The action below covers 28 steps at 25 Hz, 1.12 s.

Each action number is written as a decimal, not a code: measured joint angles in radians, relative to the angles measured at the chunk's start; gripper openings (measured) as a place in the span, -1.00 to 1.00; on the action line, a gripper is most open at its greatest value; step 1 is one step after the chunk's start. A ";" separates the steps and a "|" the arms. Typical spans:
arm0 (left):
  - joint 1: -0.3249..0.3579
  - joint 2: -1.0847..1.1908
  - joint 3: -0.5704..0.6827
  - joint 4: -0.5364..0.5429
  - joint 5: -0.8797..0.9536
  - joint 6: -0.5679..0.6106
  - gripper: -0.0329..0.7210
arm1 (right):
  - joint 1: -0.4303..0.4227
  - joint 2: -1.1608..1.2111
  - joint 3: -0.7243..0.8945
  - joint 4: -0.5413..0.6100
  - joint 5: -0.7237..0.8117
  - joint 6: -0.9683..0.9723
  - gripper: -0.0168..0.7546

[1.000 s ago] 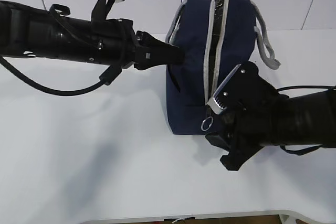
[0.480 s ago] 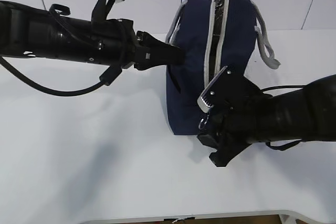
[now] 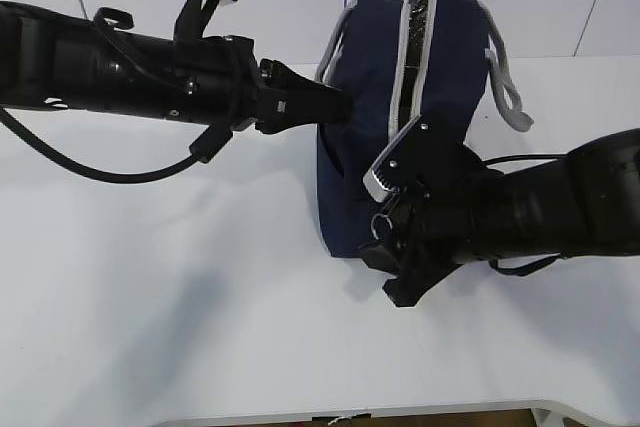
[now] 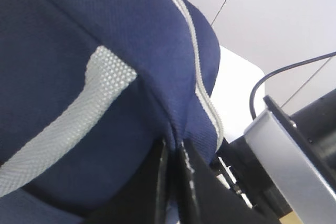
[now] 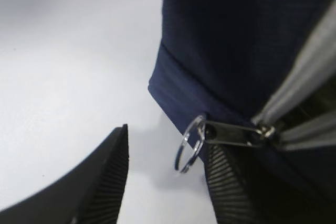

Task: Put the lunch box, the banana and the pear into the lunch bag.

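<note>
The navy lunch bag [image 3: 365, 87] stands upright on the white table, its grey zipper [image 3: 410, 57] partly open. My left gripper [image 3: 340, 107] is shut, pinching a fold of the bag's fabric [image 4: 170, 142] beside a grey webbing handle [image 4: 79, 114]. My right gripper [image 3: 385, 237] is open at the bag's lower end; the silver ring pull [image 5: 190, 144] hangs between its fingers [image 5: 107, 177], close to the right one and not gripped. The ring also shows in the exterior view [image 3: 378, 224]. The lunch box, banana and pear are out of view.
The white table [image 3: 150, 277] stretches left and in front of the bag. A second grey handle [image 3: 505, 87] droops off the bag's right side. The table's front edge [image 3: 350, 413] runs along the bottom. A white wall stands behind.
My right arm has slid left along the bag's lower end, bringing its open fingers around the ring pull. The left gripper and the bag have stayed still.
</note>
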 joint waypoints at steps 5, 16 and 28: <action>0.000 0.000 0.000 0.000 0.000 0.000 -0.94 | 0.000 0.000 -0.004 0.000 0.000 0.004 0.08; 0.000 0.000 0.000 0.000 0.001 0.000 -0.94 | 0.000 0.000 -0.004 0.000 -0.021 0.064 -0.24; 0.000 0.000 0.000 0.000 0.002 0.000 -0.94 | 0.000 0.000 -0.004 0.000 -0.059 0.072 -0.83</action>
